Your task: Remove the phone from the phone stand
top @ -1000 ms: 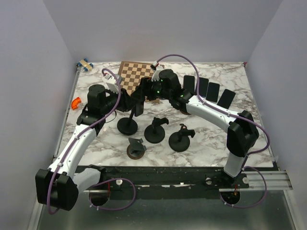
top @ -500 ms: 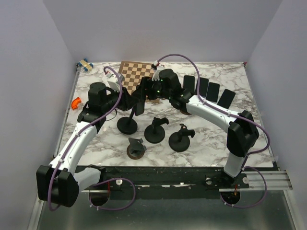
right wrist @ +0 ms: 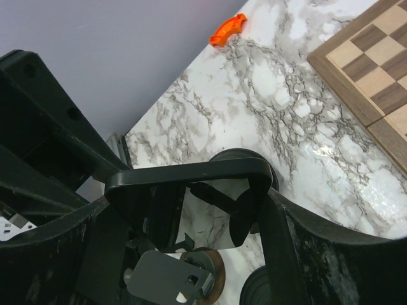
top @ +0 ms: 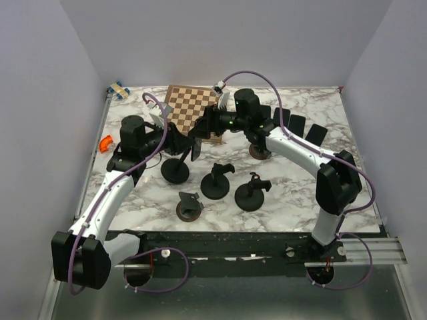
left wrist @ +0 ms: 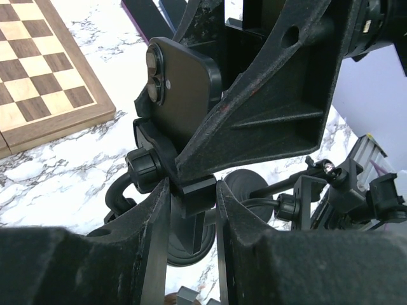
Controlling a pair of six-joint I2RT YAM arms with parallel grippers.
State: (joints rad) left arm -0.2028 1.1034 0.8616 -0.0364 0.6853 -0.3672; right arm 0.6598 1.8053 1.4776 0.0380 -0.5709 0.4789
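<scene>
A black phone [left wrist: 181, 89], camera lenses at its top corner, leans in the cradle of a black phone stand [top: 175, 172] left of the table's centre. My left gripper [left wrist: 194, 190] is shut on the stand's neck block just under the cradle; in the top view it [top: 179, 143] sits above the round base. My right gripper [right wrist: 191, 210] is shut on the phone [right wrist: 191, 197], its fingers on the two side edges, the glossy screen facing the camera. In the top view the right gripper [top: 200, 130] meets the phone [top: 194, 152] from the right.
A chessboard [top: 190, 107] lies behind the grippers. Three other stands [top: 217, 181], [top: 251, 193], [top: 189, 205] stand in front. A row of dark phones [top: 293, 127] lies flat at back right. An orange piece [top: 105, 143] lies at the left edge.
The right arm's wrist and forearm have swung back and to the right, with the gripper still at the phone. The left arm has barely moved, still on the stand.
</scene>
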